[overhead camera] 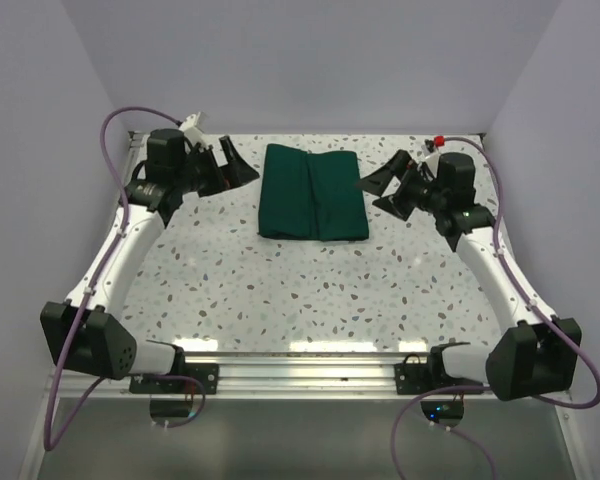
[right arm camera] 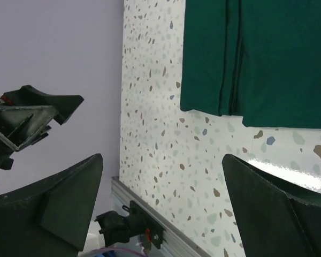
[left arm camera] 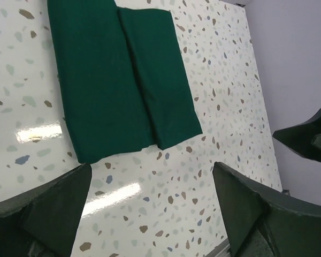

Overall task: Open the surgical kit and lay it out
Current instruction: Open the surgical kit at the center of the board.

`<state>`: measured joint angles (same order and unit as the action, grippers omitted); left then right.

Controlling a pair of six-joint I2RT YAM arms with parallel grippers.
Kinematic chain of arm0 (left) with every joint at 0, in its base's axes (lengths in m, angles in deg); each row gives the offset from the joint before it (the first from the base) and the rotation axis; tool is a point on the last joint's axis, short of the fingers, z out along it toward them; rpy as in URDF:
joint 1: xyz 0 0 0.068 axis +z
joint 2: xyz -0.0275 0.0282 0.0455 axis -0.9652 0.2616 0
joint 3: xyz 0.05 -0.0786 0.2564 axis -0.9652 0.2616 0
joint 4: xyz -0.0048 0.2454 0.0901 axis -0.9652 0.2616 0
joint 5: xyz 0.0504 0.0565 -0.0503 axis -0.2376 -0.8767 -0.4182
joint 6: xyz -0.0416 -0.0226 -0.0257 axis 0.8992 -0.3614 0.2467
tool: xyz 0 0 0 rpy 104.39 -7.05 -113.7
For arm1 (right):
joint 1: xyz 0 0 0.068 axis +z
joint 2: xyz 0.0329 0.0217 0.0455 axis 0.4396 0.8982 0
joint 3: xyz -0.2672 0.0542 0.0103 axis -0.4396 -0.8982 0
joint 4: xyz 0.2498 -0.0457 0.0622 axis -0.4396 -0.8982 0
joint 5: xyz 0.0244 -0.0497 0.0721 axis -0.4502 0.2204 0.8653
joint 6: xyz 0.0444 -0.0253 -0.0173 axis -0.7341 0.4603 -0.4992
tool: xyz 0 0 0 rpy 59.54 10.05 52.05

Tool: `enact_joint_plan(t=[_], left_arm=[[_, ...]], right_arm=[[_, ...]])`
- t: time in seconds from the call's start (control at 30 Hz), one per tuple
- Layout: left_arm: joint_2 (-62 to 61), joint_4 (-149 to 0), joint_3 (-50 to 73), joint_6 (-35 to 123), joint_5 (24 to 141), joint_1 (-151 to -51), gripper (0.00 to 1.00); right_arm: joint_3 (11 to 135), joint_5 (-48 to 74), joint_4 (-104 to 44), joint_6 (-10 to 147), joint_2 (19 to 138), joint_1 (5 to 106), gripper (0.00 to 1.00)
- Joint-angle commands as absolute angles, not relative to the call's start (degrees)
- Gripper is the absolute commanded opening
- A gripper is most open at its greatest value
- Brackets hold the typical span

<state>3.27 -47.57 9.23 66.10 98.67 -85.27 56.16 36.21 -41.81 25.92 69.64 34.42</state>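
Note:
The surgical kit is a folded dark green cloth wrap (overhead camera: 312, 192) lying closed at the back middle of the speckled table. It also shows in the left wrist view (left arm camera: 117, 75) and in the right wrist view (right arm camera: 262, 59). The steel tray and the instruments are hidden. My left gripper (overhead camera: 236, 162) hangs open and empty just left of the wrap; its fingers (left arm camera: 43, 209) frame bare table. My right gripper (overhead camera: 382, 189) hangs open and empty just right of the wrap, its near finger tip close to the wrap's right edge.
Lilac walls (overhead camera: 310, 60) close in the table at the back and both sides. A metal rail (overhead camera: 300, 362) runs along the near edge between the arm bases. A small red part (overhead camera: 439, 140) sits on my right arm's wrist.

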Motion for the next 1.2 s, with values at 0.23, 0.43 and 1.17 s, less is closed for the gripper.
enact_joint_plan(t=[0.23, 0.43, 1.17], left_arm=[[-9.68, -33.61, 15.18, 56.39, 74.50, -86.79, 0.99], [-18.90, -33.43, 27.67, 59.99, 72.57, -86.88, 0.93], [-32.37, -23.50, 33.75, 63.25, 72.48, -86.88, 0.93]], right_arm=[[91.21, 8.00, -70.75, 46.09, 87.91, 52.78, 0.99], [104.01, -1.90, -79.48, 48.03, 101.90, 59.04, 0.96], [109.83, -12.81, -89.50, 49.70, 123.53, 61.94, 0.84]])
